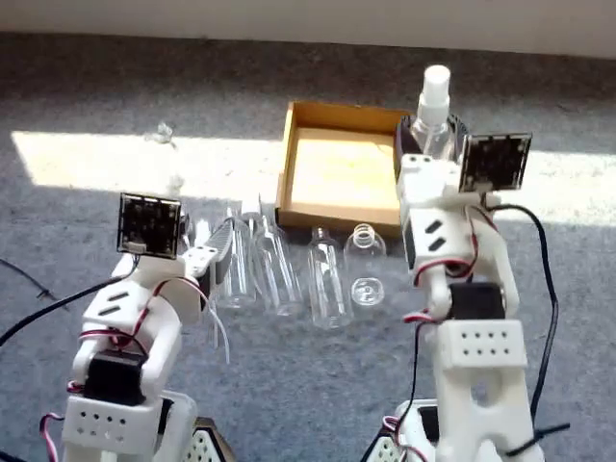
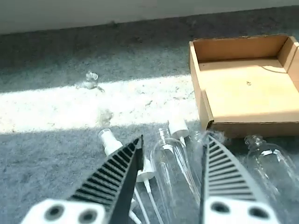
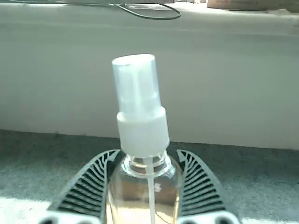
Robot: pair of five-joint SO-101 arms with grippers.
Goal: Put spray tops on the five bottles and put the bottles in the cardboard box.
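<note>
Nearest the high camera, the left arm and the right arm are standing side by side at the 6 o'clock edge of the grey worktop. The left jaws are hanging apart, gripping nothing, low over the 9 o'clock end of a row of topless bottles that are lying on their sides, except for an upright one at the 3 o'clock end, just 6 o'clock of the cardboard box. From the left wrist, one of these bottles is showing in the gap between the spread jaws, and another is resting near the box's front wall. Loose spray tops are lying among the bottle necks, one touching or almost touching a neck; I cannot tell which. The right jaws are clamping a capped bottle, holding it upright at the box's 2 o'clock corner; it is hanging in the air, not resting in the box. From the right wrist, the jaws are pressing on both sides of that bottle, and its white spray top is sitting on the neck with a thin tube running down inside. A small clear piece is lying in the sunlit strip at about 10 o'clock of the row, well apart from it.
</note>
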